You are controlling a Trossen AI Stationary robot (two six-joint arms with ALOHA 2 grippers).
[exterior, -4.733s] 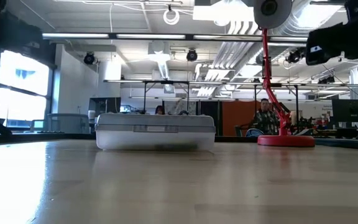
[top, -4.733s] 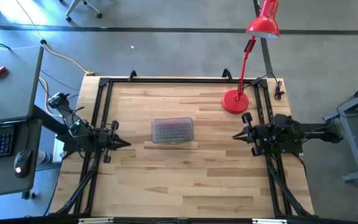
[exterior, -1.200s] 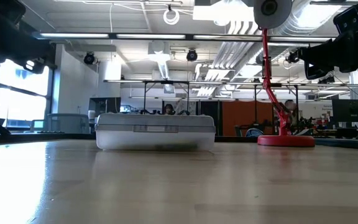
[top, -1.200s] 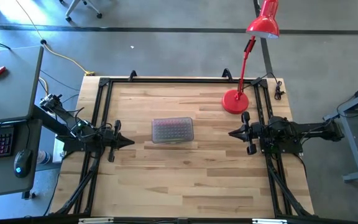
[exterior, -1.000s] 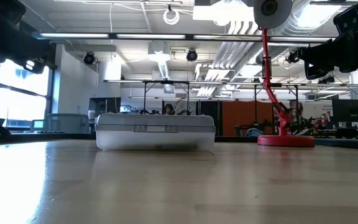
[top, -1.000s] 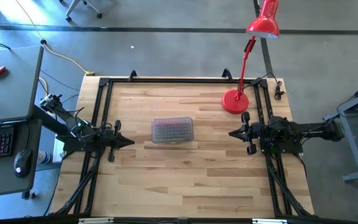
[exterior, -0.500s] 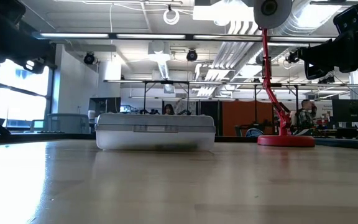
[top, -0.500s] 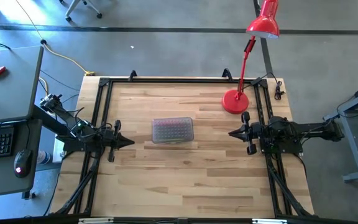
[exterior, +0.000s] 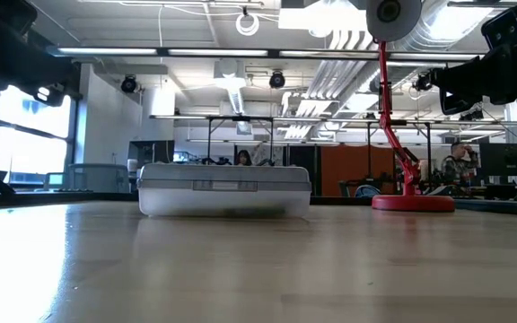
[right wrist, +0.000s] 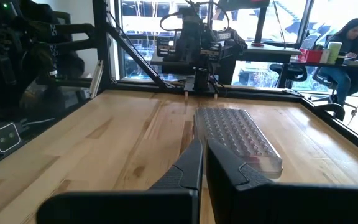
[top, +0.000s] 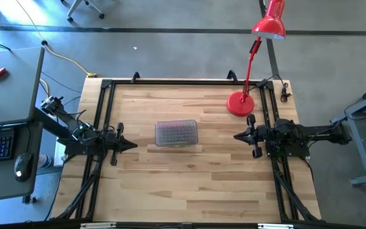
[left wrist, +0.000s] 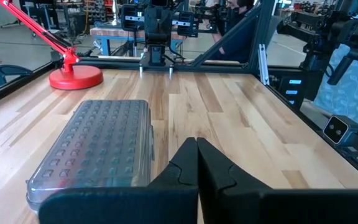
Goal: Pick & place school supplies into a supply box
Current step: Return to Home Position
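High view: the supply box [top: 176, 133] lies flat near the middle of the surface [top: 189, 187], lid on, between the two arms.
Box long axis: it runs across the surface from one arm toward the other, so each end effector faces a short end.
Box from left end effector: the left end effector [top: 131, 145] sits at its own edge of the surface, pointing inward; the box is ahead of it and a little to the far side, near but apart.
Box from right end effector: the right end effector [top: 237, 136] points inward from the opposite edge, almost in line with the box and clearly apart from it.
Nearer arm: the left, judged by the gaps in the high view.
Left end effector state: in the left wrist view the fingers are pressed together with nothing between them, touching nothing.
Right end effector state: in the right wrist view the fingers are drawn together, empty, off the box.
School supplies: only a reddish shape shows dimly through the ribbed lid; the rest cannot be made out.
Red desk lamp [top: 239, 104]: its base stands beyond the right end effector, apart from the box.
Step in hand: both arms look parked; no approach to the box seems called for.
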